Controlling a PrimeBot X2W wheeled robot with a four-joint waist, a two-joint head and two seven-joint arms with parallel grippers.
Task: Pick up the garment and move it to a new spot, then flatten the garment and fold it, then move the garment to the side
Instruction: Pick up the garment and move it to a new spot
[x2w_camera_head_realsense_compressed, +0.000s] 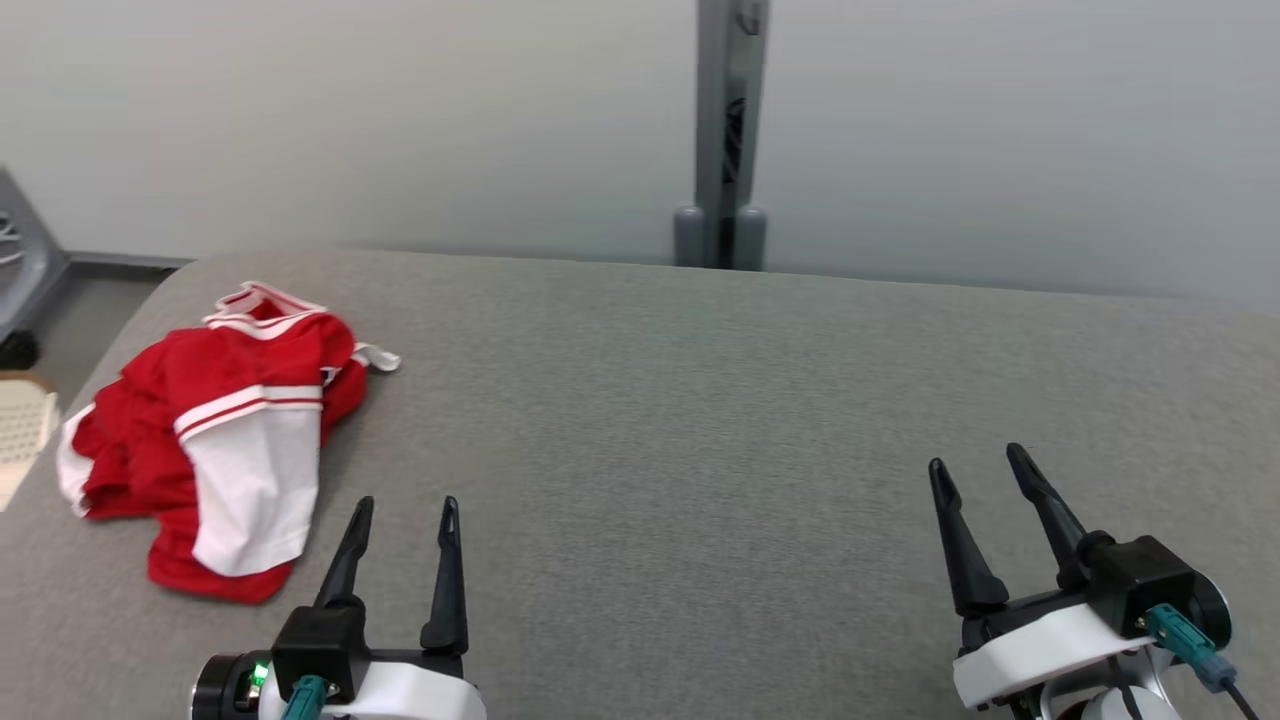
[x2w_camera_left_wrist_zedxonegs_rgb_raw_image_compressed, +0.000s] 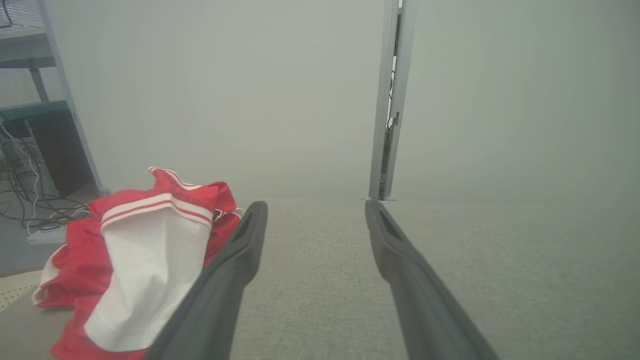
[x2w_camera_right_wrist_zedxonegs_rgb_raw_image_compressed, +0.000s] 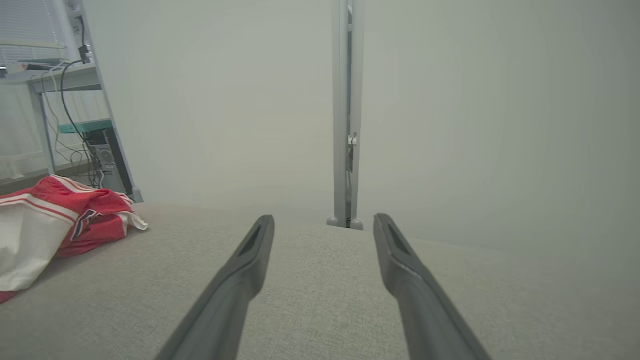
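**Hands held open, garment (x2w_camera_head_realsense_compressed: 215, 440) crumpled at the left of the worktop (x2w_camera_head_realsense_compressed: 700, 400)**

The garment, red with white panels and red-and-white striped trim, is seen lying in a loose, crumpled heap on the left side of the grey fabric-covered worktop, close to its left edge. A white panel is turned uppermost on the near right part of the heap, and a small white tab is stuck out at its far right.

The left hand (x2w_camera_head_realsense_compressed: 407, 503) is held at the near left, its two dark fingers spread open and pointed away over the worktop. Its left finger is placed just beside the garment's near right edge. A strip of grey cloth is seen between them in the head view, so no contact is shown. The right hand (x2w_camera_head_realsense_compressed: 975, 457) is held at the near right, likewise open with its fingers parted, and is positioned well apart from the garment. Grey worktop is seen between each pair of fingers in the wrist views.

A grey upright post (x2w_camera_head_realsense_compressed: 730, 130) is set against the pale wall (x2w_camera_head_realsense_compressed: 350, 110) behind the far edge. A metal rack (x2w_camera_left_wrist_zedxonegs_rgb_raw_image_compressed: 45, 75) with loose cables is seen beyond the worktop's left end.
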